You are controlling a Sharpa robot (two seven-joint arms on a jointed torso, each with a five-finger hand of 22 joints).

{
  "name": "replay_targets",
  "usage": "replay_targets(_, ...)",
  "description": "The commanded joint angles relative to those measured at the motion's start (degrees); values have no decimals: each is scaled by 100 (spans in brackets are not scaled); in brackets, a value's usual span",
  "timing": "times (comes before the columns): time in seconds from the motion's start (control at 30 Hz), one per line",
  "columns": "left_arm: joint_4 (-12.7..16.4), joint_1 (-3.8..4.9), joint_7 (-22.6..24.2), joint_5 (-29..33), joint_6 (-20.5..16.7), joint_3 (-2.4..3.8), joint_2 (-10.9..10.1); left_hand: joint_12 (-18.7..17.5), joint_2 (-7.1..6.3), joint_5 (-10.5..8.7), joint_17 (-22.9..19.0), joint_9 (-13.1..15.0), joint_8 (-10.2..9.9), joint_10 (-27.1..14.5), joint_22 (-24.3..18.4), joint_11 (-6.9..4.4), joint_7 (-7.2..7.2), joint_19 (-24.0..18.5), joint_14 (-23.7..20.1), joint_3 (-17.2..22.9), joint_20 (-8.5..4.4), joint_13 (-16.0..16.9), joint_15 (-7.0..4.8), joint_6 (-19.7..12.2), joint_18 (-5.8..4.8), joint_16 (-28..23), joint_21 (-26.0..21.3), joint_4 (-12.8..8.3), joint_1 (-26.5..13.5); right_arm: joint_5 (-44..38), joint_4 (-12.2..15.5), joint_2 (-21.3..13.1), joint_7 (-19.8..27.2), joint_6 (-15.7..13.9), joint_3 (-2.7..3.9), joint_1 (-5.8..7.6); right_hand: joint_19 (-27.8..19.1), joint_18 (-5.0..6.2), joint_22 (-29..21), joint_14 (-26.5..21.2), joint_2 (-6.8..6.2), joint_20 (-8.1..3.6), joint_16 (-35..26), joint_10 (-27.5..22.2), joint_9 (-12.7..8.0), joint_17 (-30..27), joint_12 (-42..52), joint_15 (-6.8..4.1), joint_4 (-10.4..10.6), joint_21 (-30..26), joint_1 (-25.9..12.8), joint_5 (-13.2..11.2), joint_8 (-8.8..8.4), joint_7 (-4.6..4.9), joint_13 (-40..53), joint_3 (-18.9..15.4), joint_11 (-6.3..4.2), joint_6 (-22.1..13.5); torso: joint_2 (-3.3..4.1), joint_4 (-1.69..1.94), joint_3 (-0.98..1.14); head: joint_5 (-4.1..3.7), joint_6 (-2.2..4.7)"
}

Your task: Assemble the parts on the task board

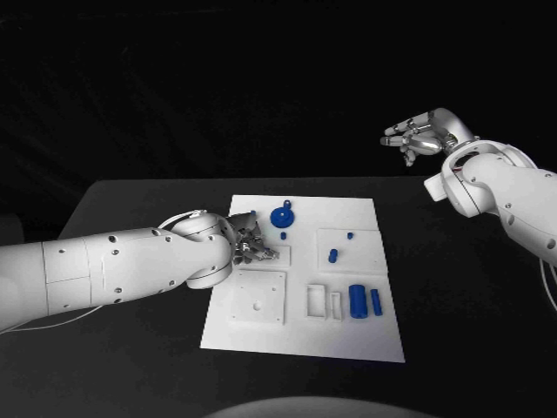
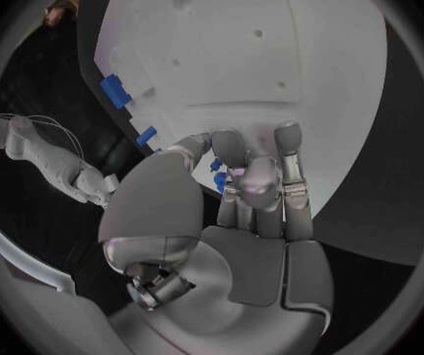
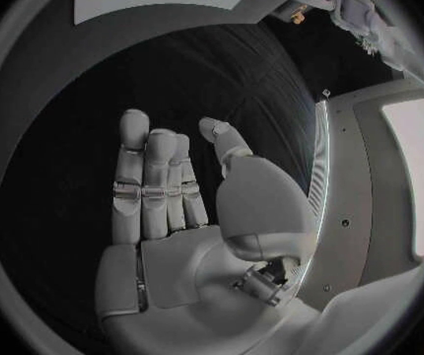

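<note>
While curled over the middle-left part of the task board (image 1: 354,340), left hand (image 1: 246,244) pinching a small blue part (image 2: 218,180) between its fingertips, held low over the white surface, probably to seat it in a nearby recess. Right hand (image 1: 419,135) raised well off beyond the table's (image 1: 479,331) far right corner, fingers curled and close together, holding nothing, likely parked clear of the work. Other blue parts on the board: round knobbed piece (image 1: 283,217) at the far side, small peg (image 1: 332,255) mid-board, cylinder (image 1: 358,301) and thin bar (image 1: 377,302) side by side nearer.
</note>
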Motion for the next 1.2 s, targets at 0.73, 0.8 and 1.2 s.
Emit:
replay_targets(0.73,-21,-43,1,-20,164,-30,-65,57,-143,-1125,18,144,40,53,88,-220,-485,60,20,-216,25,-3,-41,568,39,0,-51,523,9,-4,-5,-4,42,62,2,-1,194,62,-5,-9,-8,-11,-25,-39,-6,5,-5,2,9,-15,-46,19,12,21,-6,28,-6,-23,4,-2,-1,-9,11)
replay_targets(0.8,-13,-42,-1,-20,160,-29,-73,59,-168,-1319,17,154,46,53,87,-218,-484,59,20,-240,29,-3,-40,582,42,-1,-52,582,-27,-4,-7,-4,43,62,2,-2,194,62,-5,-9,-8,-11,-25,-39,-6,5,-5,2,9,-15,-46,19,12,21,-6,28,-6,-23,2,-2,-2,-8,14)
replay_targets(1.2,45,21,-35,-17,135,11,-155,80,-269,-1988,42,192,55,52,93,-215,-471,68,26,-452,31,4,-42,630,52,21,-33,769,-316,-4,-10,-4,44,64,2,-3,194,62,-8,-10,-11,-10,-26,-39,-5,5,-6,3,6,-24,-39,18,11,22,-10,20,-6,-32,1,-3,6,21,25)
